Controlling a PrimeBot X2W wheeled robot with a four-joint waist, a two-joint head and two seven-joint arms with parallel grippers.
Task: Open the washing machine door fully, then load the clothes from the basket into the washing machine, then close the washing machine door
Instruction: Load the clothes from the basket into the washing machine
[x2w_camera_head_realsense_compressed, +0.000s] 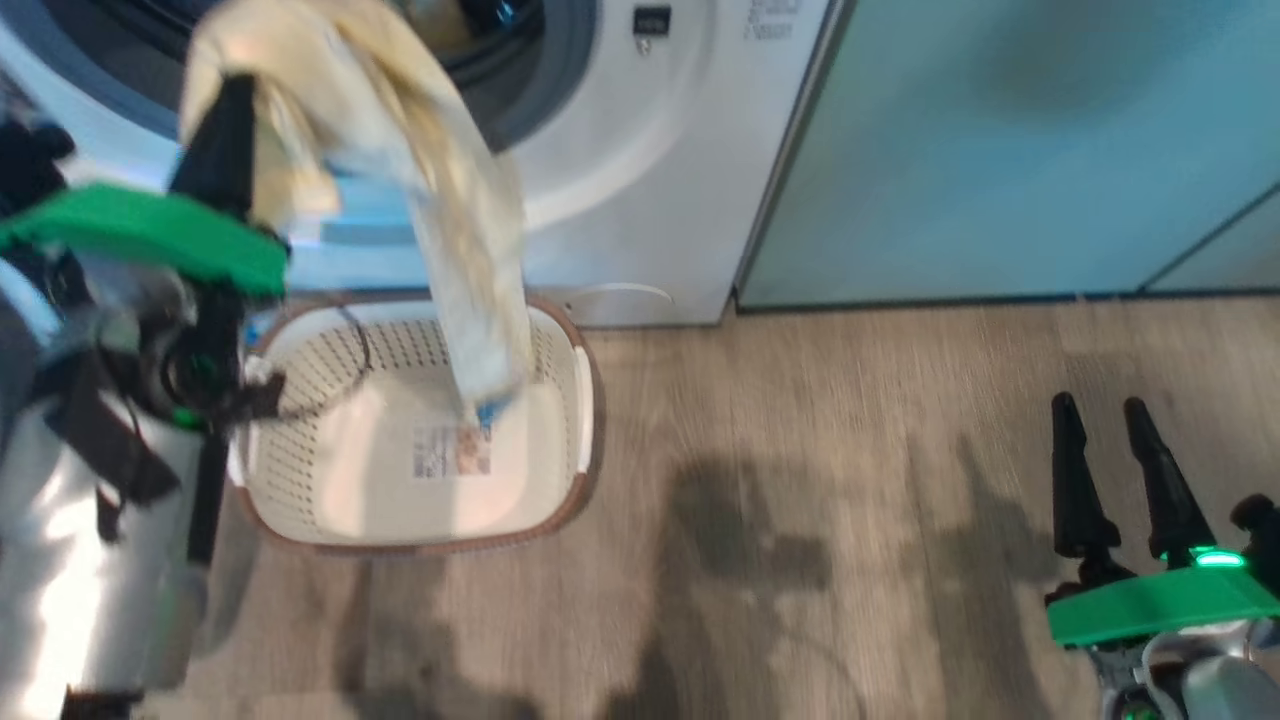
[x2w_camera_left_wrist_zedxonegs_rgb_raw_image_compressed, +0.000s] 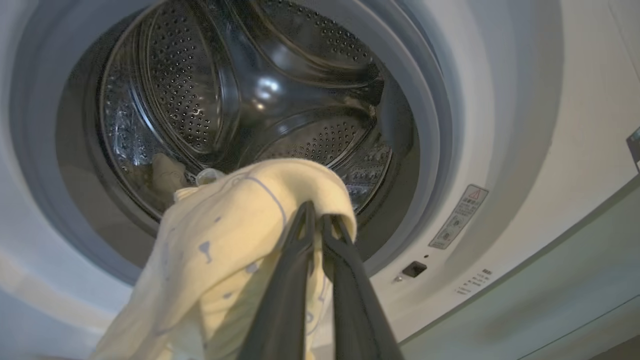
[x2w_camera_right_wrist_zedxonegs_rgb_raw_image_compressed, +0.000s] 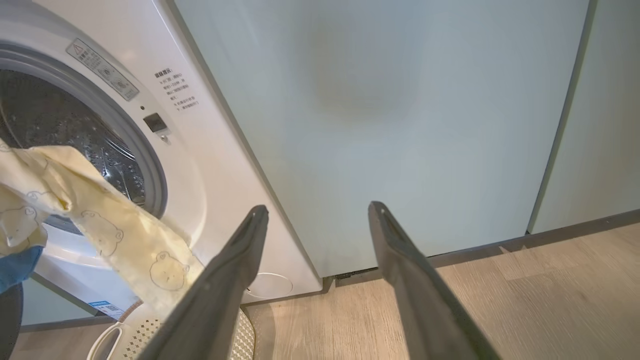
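Your left gripper (x2w_camera_left_wrist_zedxonegs_rgb_raw_image_compressed: 315, 222) is held up high with its arm stretched forward, its two fingers pinched together on a garment (x2w_camera_left_wrist_zedxonegs_rgb_raw_image_compressed: 225, 235). Your right gripper (x2w_camera_head_realsense_compressed: 1100, 405) sits low, fingers spread wide apart.

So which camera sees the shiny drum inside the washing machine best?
The left wrist view: it looks straight into the steel drum, above the yellow garment the left pincer holds. The right wrist view shows a dark slice at its left; the head view, barely the opening's rim.

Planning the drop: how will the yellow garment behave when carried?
Probably floppy: the garment droops from the left gripper in a long tail over the basket. Likely light thin cloth. The tail may catch the washing machine rim.
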